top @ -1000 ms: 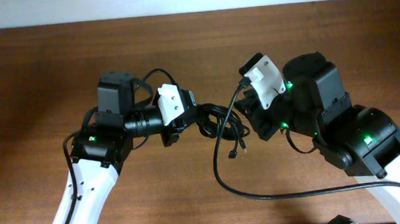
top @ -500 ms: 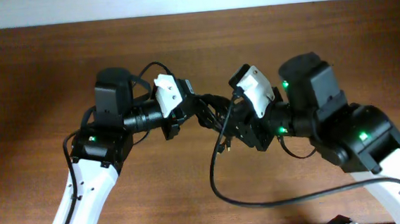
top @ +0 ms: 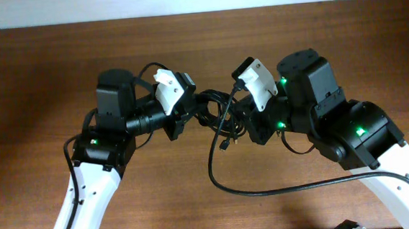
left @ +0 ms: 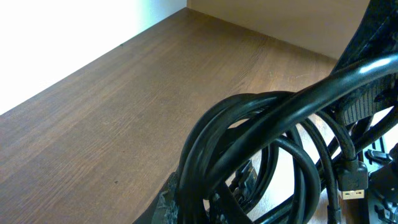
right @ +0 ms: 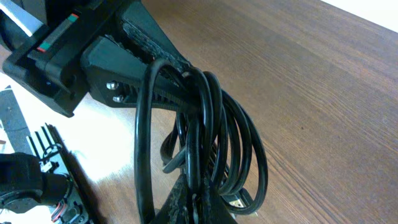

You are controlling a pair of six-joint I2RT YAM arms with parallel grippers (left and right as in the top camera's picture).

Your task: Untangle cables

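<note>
Overhead: cables between left hand, right hand

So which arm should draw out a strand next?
Right, probably: the right fingers are at the bundle's loops, while the left fingers pinch the bundle as anchor.

Even bright light, blown-out glare, close-up blur

Black cables, brown wooden table
</note>
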